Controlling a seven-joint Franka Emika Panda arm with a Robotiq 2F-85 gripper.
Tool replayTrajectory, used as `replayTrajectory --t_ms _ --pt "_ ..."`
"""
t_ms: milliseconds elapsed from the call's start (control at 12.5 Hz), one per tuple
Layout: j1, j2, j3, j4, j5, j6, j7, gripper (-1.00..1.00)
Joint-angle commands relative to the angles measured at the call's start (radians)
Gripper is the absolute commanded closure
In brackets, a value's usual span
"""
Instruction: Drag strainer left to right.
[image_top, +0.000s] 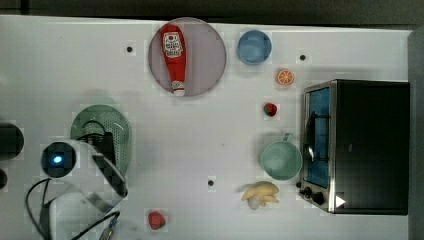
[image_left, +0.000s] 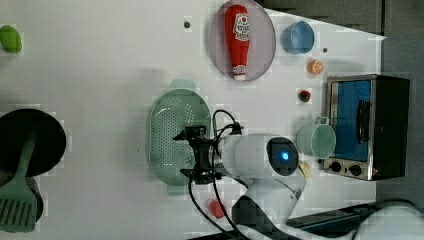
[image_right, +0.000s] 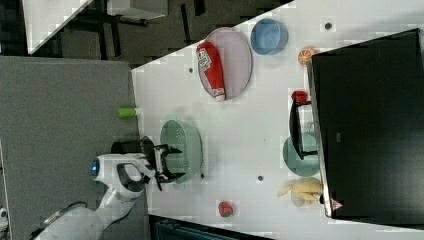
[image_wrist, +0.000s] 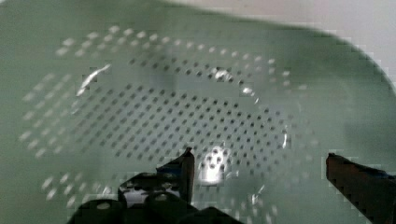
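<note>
Gripper (image_left: 196, 154) sat over the strainer (image_left: 172, 135), jaws spread wide, nothing between them. Wrist view showed both fingertips (image_wrist: 187, 163) apart above the perforated bowl of the strainer (image_wrist: 154, 107), not touching it as far as I could tell.

Strainer (image_top: 112, 125) lay on the white table (image_top: 210, 135) at roughly 9 o'clock in the top view, partly under the arm. In the right view the strainer (image_right: 182, 147) was just past the gripper (image_right: 167, 165).

Other items, top view:
- ketchup bottle (image_top: 174, 57) lying on the round grey-pink plate (image_top: 207, 55), 12 o'clock
- blue bowl (image_top: 254, 47) just beside the plate, toward 1 o'clock
- orange slice (image_top: 285, 77) and strawberry (image_top: 270, 109), about 2 o'clock
- toaster oven (image_top: 357, 146) at 3 o'clock, teal cup (image_top: 281, 159) touching or nearly touching its door
- bananas (image_top: 261, 194) near 4 o'clock, below the cup
- second red fruit (image_top: 156, 220) at 6–7 o'clock, well apart from the strainer
</note>
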Motion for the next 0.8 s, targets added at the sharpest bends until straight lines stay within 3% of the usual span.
replayTrajectory --t_ms 80,400,800 --pt "0.025 0.034 -0.065 0.021 -0.031 0.066 0.082 -1.00" --pt "0.038 0.050 -0.120 0.018 -0.047 0.083 0.082 -1.00" --pt "0.009 0.025 -0.156 -0.016 -0.047 0.084 0.074 -1.00"
